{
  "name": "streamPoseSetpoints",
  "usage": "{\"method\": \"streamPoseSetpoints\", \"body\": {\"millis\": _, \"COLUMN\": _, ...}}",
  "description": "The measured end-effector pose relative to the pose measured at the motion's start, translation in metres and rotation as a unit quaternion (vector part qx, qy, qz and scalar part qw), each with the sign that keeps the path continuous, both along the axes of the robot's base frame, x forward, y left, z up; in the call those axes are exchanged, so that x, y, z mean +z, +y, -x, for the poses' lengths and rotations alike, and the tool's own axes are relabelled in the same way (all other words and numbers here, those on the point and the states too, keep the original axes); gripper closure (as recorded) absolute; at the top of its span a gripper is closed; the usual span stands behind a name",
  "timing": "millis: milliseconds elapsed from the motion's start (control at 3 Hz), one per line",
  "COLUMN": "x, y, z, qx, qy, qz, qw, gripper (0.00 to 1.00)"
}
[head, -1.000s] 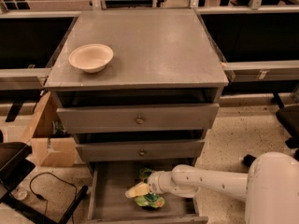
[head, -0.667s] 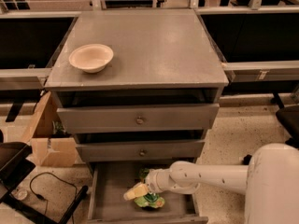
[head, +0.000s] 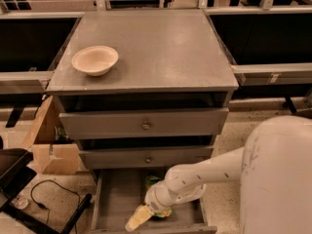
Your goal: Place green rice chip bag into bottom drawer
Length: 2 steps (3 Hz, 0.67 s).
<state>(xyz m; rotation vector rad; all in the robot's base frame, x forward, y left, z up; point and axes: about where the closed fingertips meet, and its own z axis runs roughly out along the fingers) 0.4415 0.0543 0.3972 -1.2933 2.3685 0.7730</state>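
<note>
Down in grey plank-floored drawer (head: 113, 199), tan-tipped gripper (head: 140, 217) beside crumpled green foil bag (head: 151, 181); jaws' state: cannot tell.

floor (head: 234, 133): pale, speckled | cabinet (head: 161, 48): grey | cardboard box (head: 51, 157): left, beside cabinet | hand (head: 139, 217): in bottom drawer (head: 117, 199)

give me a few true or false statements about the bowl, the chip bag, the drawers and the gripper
1. The bowl sits on top of the cabinet. True.
2. The bottom drawer is pushed shut. False: it is pulled open.
3. The gripper is low down at the bottom drawer. True.
4. The chip bag lies on the cabinet top beside the bowl. False: it is down in the bottom drawer, partly hidden by the arm.
5. A cardboard box stands on the floor left of the cabinet. True.
</note>
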Motion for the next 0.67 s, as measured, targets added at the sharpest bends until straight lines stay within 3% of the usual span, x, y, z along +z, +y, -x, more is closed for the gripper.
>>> {"method": "streamPoseSetpoints", "body": {"millis": 333, "x": 0.038, "y": 0.003, "z": 0.042, "qx": -0.003, "qy": 0.022, "qz": 0.037, "qw": 0.9991, "gripper": 0.0}}
{"method": "streamPoseSetpoints", "body": {"millis": 667, "x": 0.071, "y": -0.003, "z": 0.092, "qx": -0.025, "qy": 0.047, "qz": 0.068, "qw": 0.9963, "gripper": 0.0}}
